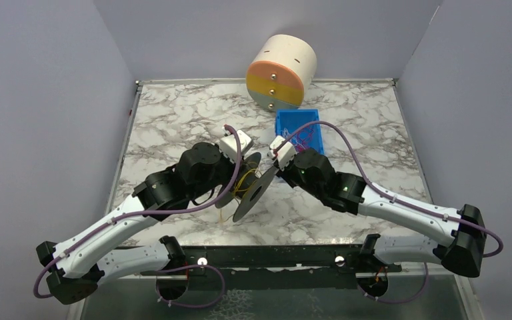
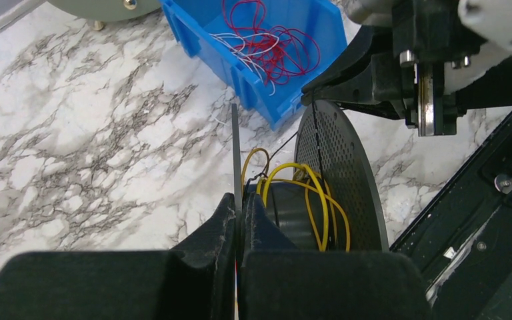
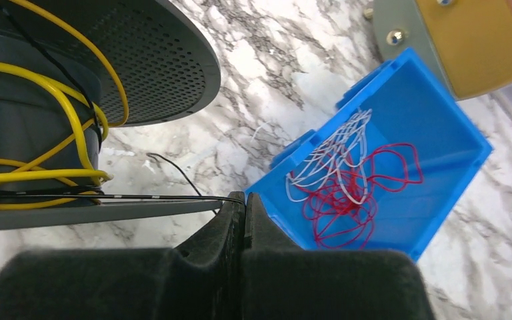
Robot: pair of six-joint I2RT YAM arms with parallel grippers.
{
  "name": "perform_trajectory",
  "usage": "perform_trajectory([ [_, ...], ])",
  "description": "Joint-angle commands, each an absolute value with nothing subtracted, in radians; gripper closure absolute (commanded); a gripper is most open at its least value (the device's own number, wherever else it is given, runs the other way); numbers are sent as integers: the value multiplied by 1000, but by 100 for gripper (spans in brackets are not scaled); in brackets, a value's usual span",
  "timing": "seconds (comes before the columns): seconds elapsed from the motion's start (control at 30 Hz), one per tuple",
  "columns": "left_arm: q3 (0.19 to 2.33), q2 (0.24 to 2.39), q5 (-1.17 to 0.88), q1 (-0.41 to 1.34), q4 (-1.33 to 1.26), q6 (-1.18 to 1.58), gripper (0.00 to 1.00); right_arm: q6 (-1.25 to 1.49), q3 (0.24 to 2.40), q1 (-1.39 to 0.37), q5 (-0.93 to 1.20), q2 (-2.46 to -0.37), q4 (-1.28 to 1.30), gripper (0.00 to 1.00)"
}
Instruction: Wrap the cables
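A dark spool (image 1: 250, 188) with two discs is held up over the middle of the marble table. Yellow cable (image 2: 320, 200) is wound loosely round its hub. My left gripper (image 2: 241, 200) is shut on the thin edge of the spool's near flange (image 2: 235, 147). The far flange (image 2: 343, 173) is perforated. My right gripper (image 3: 245, 197) is shut on a thin dark cable (image 3: 167, 197) that runs taut to the spool (image 3: 33, 113). Loose red cables (image 3: 353, 193) and white cables (image 3: 337, 153) lie tangled in a blue bin (image 3: 440, 127).
The blue bin (image 1: 299, 133) sits just behind the right gripper (image 1: 277, 167). A large cylinder (image 1: 281, 72) with an orange, yellow and grey face lies at the back. Grey walls close three sides. A black rail (image 1: 267, 257) runs along the near edge.
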State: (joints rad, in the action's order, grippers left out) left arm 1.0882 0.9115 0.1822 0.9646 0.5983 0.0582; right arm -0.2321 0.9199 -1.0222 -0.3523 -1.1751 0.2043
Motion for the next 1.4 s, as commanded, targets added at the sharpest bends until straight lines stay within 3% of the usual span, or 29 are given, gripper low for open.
perform_trajectory([
  [0.0,1147,849,64,973,671,32,100,-112,861,-959,-376,-1136,197,99],
  [0.13,1180,829,23,974,682,35,100,-21,807,-956,-344,-1097,174,98],
  [0.4,1227,815,-41,974,687,35,100,92,683,-951,-314,-1031,62,86],
  [0.67,1259,802,-74,974,687,43,100,157,610,-951,-305,-982,-50,87],
  [0.83,1278,792,-77,974,679,53,100,176,591,-951,-299,-971,-79,97],
  [0.93,1286,786,-83,973,664,62,100,193,567,-951,-254,-961,-120,98],
  [1.37,1334,791,-9,974,639,83,100,280,480,-951,-138,-895,-145,78],
])
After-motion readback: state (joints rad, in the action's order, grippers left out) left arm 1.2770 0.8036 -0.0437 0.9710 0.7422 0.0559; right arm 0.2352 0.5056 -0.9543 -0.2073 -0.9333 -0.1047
